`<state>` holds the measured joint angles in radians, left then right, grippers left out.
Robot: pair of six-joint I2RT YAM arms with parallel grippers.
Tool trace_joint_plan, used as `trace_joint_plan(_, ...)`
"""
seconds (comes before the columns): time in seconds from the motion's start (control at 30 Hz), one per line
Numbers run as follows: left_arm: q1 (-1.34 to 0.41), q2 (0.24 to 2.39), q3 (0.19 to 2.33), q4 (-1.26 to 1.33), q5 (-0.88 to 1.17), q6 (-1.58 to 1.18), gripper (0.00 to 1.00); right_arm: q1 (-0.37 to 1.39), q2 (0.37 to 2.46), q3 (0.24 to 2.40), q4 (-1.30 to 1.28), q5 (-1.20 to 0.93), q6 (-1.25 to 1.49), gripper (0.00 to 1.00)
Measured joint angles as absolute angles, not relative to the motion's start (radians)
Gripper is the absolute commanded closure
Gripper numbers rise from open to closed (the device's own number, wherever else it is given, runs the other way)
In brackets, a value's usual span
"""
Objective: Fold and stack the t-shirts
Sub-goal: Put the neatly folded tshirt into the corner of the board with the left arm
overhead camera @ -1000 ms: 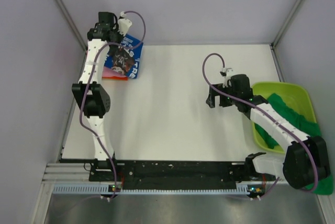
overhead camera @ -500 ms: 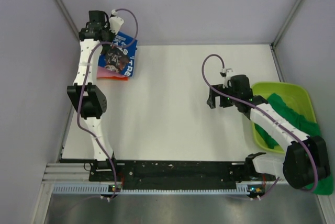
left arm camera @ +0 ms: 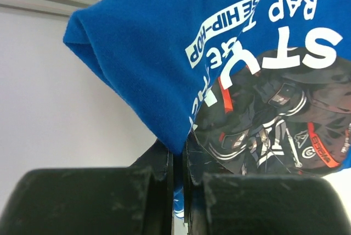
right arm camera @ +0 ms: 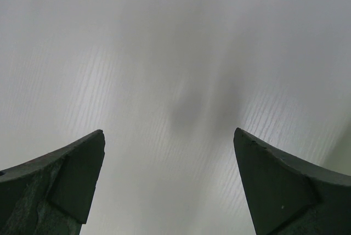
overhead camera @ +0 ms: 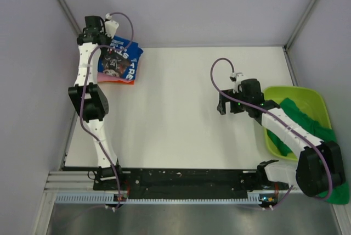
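At the far left, the left gripper (left arm camera: 176,161) pinches the royal blue printed cloth t-shirt (overhead camera: 122,62) over a pink cloth shirt (overhead camera: 112,80). The right gripper (overhead camera: 226,105) hangs spread beside the green cloth shirt (overhead camera: 310,121) at the right.

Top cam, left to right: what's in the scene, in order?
left gripper, shut on the blue t-shirt → right gripper, open and empty → lime tub. Left out: the pink t-shirt, under the blue one, and the green t-shirt, in the tub.
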<state>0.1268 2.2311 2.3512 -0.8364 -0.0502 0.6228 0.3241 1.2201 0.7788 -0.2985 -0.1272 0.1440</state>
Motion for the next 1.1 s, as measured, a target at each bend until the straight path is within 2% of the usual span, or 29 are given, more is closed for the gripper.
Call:
trace_joint_plan(0.27,0.172,2.333,2.351,-0.823,-0.049,0.589,1.0,0.324,1.227,0.779,-0.302,-0.124,0.131,0.01)
trace_joint_plan(0.87,0.232,2.366,2.351,-0.784,-0.043,0.552,1.0,0.324,1.238,0.779,-0.307,-0.115,0.112,0.01)
trace_joint_plan(0.9,0.237,2.368,2.351,-0.784,-0.043,0.552,0.95,0.324,1.239,0.779,-0.307,-0.114,0.112,0.01)
trace_joint_plan(0.93,0.24,2.368,2.351,-0.784,-0.044,0.551,0.82,0.324,1.239,0.779,-0.307,-0.114,0.112,0.01)
trace_joint_plan(0.97,0.244,2.368,2.351,-0.783,-0.046,0.551,0.54,0.324,1.24,0.779,-0.307,-0.114,0.112,0.01)
trace_joint_plan(1.0,0.247,2.368,2.351,-0.779,-0.05,0.55,0.36,0.324,1.24,0.779,-0.307,-0.114,0.112,0.01)
trace_joint_plan(1.03,0.249,2.368,2.351,-0.773,-0.057,0.551,0.28,0.324,1.24,0.779,-0.307,-0.115,0.112,0.01)
trace_joint_plan(1.1,0.251,2.368,2.351,-0.756,-0.083,0.543,0.24,0.324,1.24,0.779,-0.307,-0.115,0.111,0.01)
